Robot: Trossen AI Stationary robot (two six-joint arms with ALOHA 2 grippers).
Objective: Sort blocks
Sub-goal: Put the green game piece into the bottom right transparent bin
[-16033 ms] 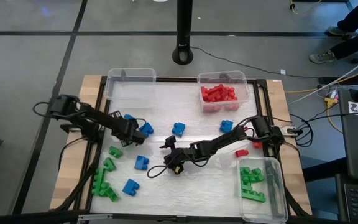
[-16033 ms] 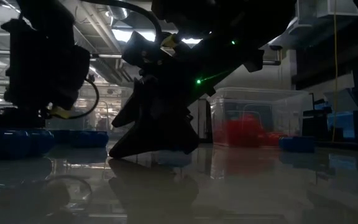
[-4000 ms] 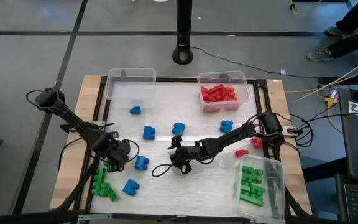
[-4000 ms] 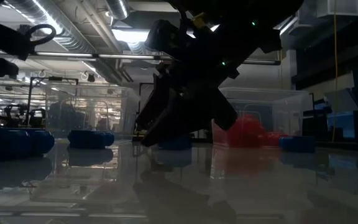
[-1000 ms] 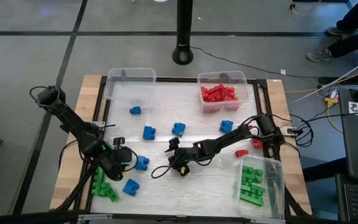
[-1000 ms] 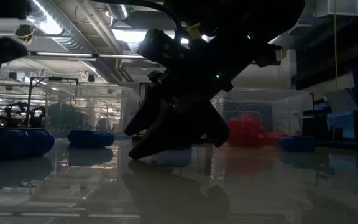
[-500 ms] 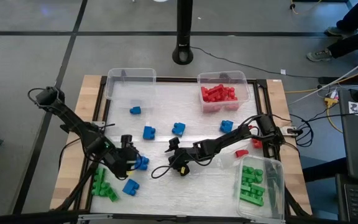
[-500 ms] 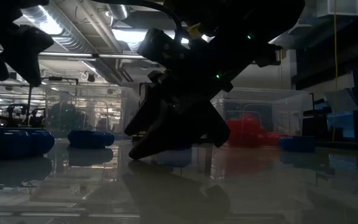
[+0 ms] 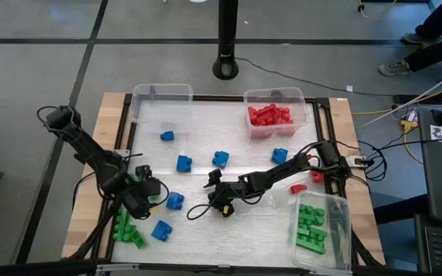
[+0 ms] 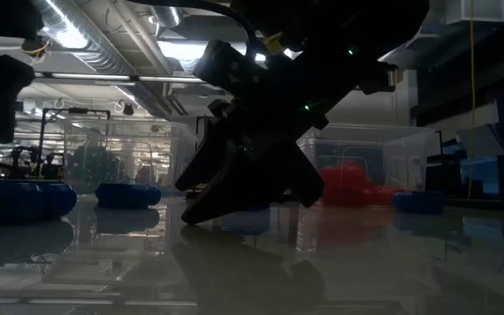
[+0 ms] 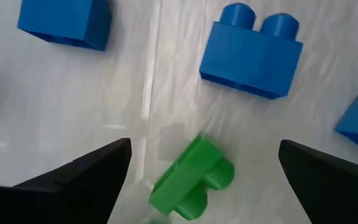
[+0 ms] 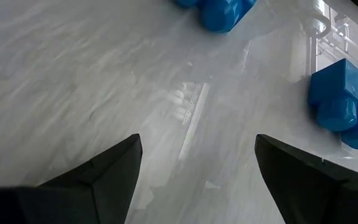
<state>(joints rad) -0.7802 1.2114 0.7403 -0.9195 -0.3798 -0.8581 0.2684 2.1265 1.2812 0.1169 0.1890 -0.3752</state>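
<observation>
My left gripper [image 9: 146, 192] hangs open over the table's near left part. In its wrist view a small green block [image 11: 191, 180] lies on the white table between the wide-apart fingers [image 11: 86, 180], touching neither. Blue blocks [image 11: 251, 42] lie just beyond it, one of them [image 9: 175, 201] beside the gripper. More green blocks [image 9: 125, 226] lie at the near left edge. My right gripper [image 9: 216, 193] rests open low at the table's middle, with bare table between its fingers [image 12: 197, 140] and a blue block [image 12: 344, 102] farther off.
Three clear bins stand on the table: one at the far left [image 9: 161, 100], one holding red blocks [image 9: 276, 113] at the far right, one holding green blocks [image 9: 319, 226] at the near right. Loose blue blocks [image 9: 220, 159] and a red block [image 9: 298, 188] lie between.
My left gripper has moved toward the table's near side, risen and turned, and its fingers have spread wider. My right arm has kept still.
</observation>
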